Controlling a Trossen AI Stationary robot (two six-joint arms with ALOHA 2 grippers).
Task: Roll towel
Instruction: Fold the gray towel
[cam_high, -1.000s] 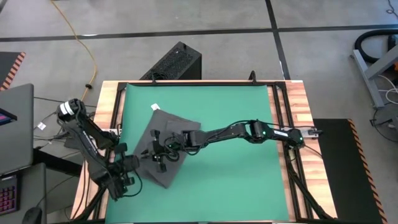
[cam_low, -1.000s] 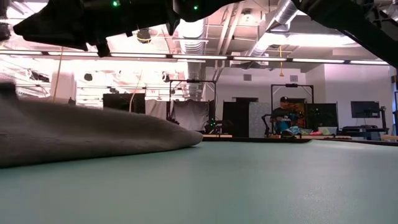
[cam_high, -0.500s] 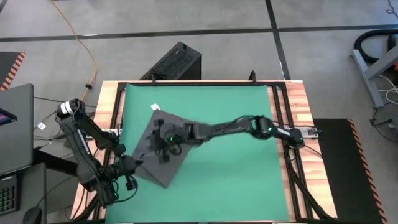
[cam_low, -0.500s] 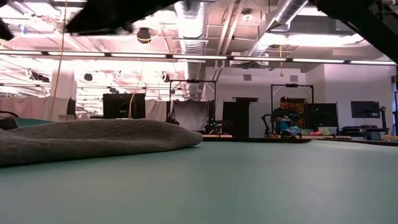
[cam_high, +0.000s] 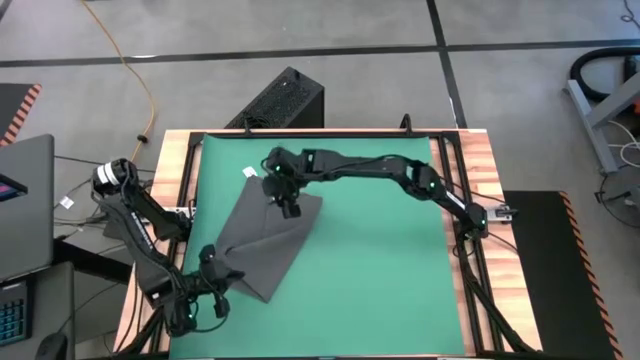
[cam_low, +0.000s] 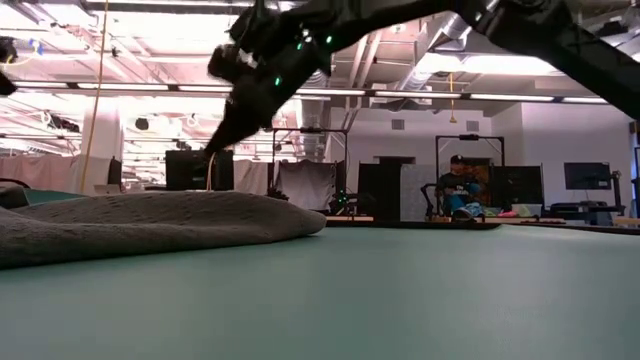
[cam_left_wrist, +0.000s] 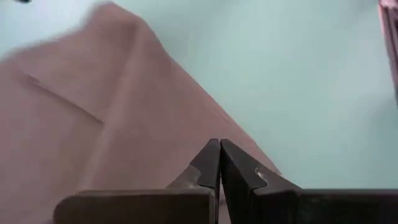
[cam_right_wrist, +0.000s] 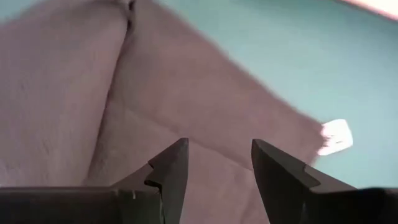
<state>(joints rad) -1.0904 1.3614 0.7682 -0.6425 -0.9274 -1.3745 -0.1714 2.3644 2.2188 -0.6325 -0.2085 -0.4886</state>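
The dark grey towel (cam_high: 262, 240) lies folded on the left half of the green mat (cam_high: 380, 250). A crease runs across it, and its white tag (cam_high: 250, 172) is at the far corner. My right gripper (cam_high: 287, 203) hangs open above the towel's far part, near the tag (cam_right_wrist: 336, 137), pointing slantwise down. The towel (cam_right_wrist: 93, 93) lies below its fingers. My left gripper (cam_high: 218, 274) is shut at the towel's near-left edge (cam_left_wrist: 186, 112). In the low view the towel (cam_low: 150, 220) lies low, with my right gripper (cam_low: 215, 140) above it. My left gripper's shut fingertips (cam_left_wrist: 219, 152) stand over the towel's near-left edge (cam_left_wrist: 249, 149), coming slantwise from the table's near left. Whether they touch the cloth I cannot tell.
The mat's right half (cam_high: 400, 280) is bare. Wooden table borders (cam_high: 480, 170) and black rails frame the mat. A black box (cam_high: 285, 100) stands on the floor beyond the far edge, and a laptop (cam_high: 25, 200) sits off the table's left.
My right gripper has gone from the towel's middle toward the far edge, ending near the tag corner. In the low view the towel's raised left part has sunk flat. My left gripper has turned beside the towel's near-left edge.
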